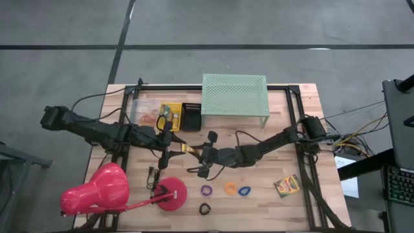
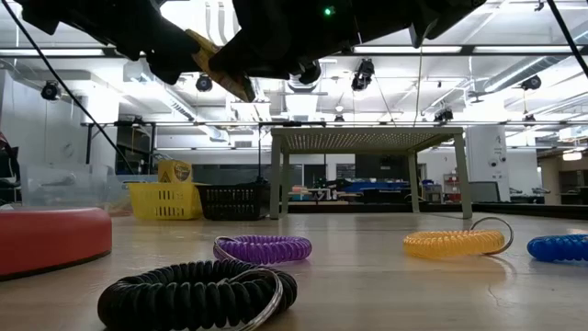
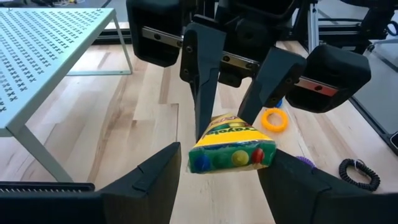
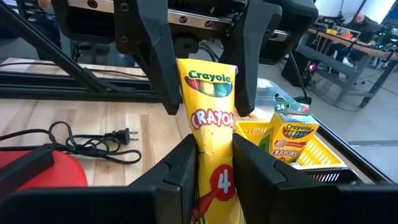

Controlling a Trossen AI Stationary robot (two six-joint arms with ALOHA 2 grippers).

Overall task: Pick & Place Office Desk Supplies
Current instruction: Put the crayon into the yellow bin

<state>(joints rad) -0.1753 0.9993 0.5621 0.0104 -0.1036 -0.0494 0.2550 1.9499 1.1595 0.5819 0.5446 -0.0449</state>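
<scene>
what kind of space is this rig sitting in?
Looks like a robotics lab or workshop rather than an office. The wooden table stands on bare concrete floor, the low view shows a large open hall with ceiling strip lights, and workbenches with equipment sit beyond.

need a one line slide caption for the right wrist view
Right gripper clamps a yellow crayon box while the left gripper's open fingers straddle its top, above the wooden table.

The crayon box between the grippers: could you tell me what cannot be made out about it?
- Low view: the arms hide most of the crayon box; only a yellow corner shows.
- High view: too small to tell whether the left gripper touches it.
- Right wrist view: the right gripper and the bottom edge hide its lower end.
</scene>
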